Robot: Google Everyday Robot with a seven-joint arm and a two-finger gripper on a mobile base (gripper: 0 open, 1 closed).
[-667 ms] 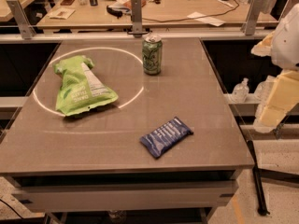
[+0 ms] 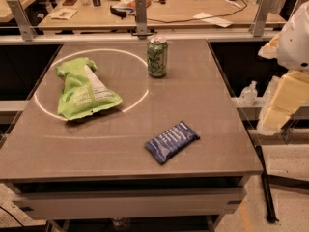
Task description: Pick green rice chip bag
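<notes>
The green rice chip bag [image 2: 83, 89] is a crinkled lime-green bag with a white label panel. It lies flat on the left side of the grey table [image 2: 203, 105], inside a bright ring of light. My gripper [image 2: 282, 105] hangs off the table's right edge, cream-yellow under the white arm. It is far to the right of the bag and touches nothing.
A green drink can [image 2: 157, 56] stands upright at the back middle of the table. A small dark-blue packet [image 2: 171, 141] lies near the front. A cluttered wooden bench [image 2: 183, 6] with metal posts stands behind. A small bottle [image 2: 248, 93] stands on a ledge to the right.
</notes>
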